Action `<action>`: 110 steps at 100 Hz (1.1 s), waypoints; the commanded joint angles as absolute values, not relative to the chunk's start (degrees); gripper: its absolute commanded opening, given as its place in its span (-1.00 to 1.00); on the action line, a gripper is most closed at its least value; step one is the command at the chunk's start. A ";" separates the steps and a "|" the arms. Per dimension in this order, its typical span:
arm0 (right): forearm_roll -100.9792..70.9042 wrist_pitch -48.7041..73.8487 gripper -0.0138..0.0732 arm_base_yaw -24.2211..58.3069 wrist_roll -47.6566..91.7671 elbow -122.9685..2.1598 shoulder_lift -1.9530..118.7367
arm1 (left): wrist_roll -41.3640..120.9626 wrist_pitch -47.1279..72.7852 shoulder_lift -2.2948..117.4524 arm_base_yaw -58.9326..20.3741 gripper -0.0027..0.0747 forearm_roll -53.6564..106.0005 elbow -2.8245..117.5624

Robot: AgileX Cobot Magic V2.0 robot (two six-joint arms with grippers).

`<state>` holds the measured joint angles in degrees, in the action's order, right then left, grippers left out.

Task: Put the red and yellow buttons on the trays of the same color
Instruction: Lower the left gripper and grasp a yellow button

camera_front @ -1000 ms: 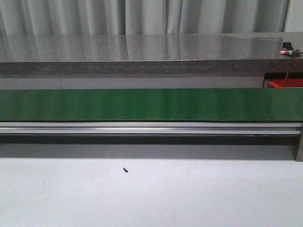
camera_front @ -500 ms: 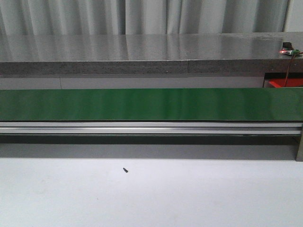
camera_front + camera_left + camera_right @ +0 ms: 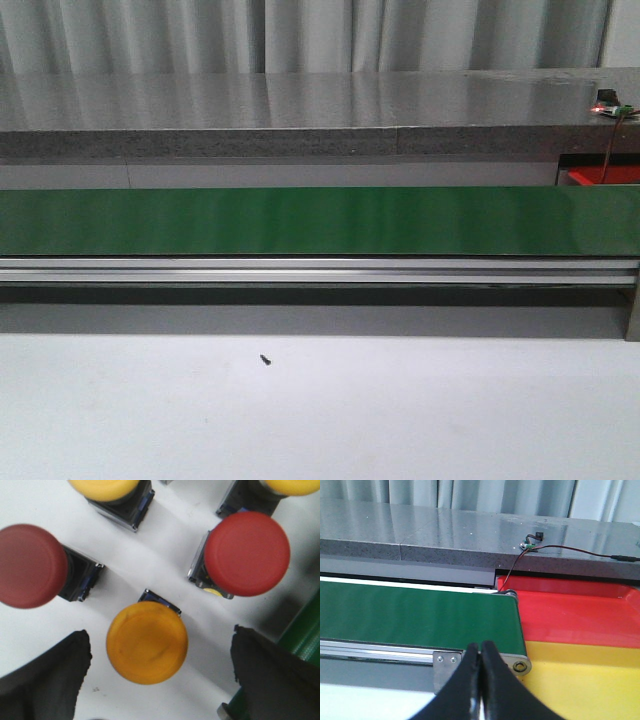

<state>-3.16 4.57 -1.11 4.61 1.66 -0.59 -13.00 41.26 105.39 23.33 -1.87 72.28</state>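
A yellow button [image 3: 147, 642] stands on the white worktop [image 3: 165, 545], centred between the spread, released fingers of the left gripper [image 3: 160, 667], untouched. The right gripper [image 3: 480, 680] is clenched, empty, near the red tray [image 3: 580, 615] and yellow tray [image 3: 590, 680].

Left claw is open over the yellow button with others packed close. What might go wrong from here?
1. The left claw straddles the yellow button, but a red button stands near one finger; closing or descending may knock it.
2. Another red button lies close to the other finger, so it could be bumped.
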 commanded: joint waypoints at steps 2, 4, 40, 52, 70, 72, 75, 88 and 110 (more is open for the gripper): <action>-3.15 0.00 -0.79 -1.35 4.81 0.61 -1.66 | -12.83 38.97 102.73 23.53 0.53 -2.22 74.11; -3.15 0.00 -0.79 -1.35 4.81 0.61 -1.66 | -12.83 38.97 102.73 23.53 0.52 -2.33 74.11; -3.15 0.00 -0.79 -1.35 4.81 0.61 -1.66 | -12.83 39.56 102.73 23.53 -0.23 -3.63 74.11; -3.15 0.00 -0.79 -1.35 4.81 0.61 -1.66 | -12.83 39.93 102.73 23.53 -0.34 -3.63 74.11; -3.15 0.00 -0.79 -1.35 4.81 0.61 -1.66 | -12.83 41.05 101.96 23.53 -0.34 -4.76 74.11; -3.15 0.00 -0.79 -1.35 4.81 0.61 -1.66 | -12.83 41.24 101.78 23.53 -0.34 -4.92 74.11; -3.15 0.00 -0.79 -1.35 4.81 0.61 -1.66 | -12.83 41.48 101.19 23.53 -0.34 -5.18 74.11; -3.15 0.00 -0.79 -1.35 4.81 0.61 -1.66 | -12.83 42.25 98.06 23.53 -0.34 -6.41 74.11; -3.15 0.00 -0.79 -1.35 4.81 0.61 -1.66 | -12.83 43.62 91.11 23.53 -0.34 -7.21 74.11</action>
<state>-3.16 4.57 -1.11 4.61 1.66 -0.59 -13.00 44.25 96.06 23.33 -6.64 72.28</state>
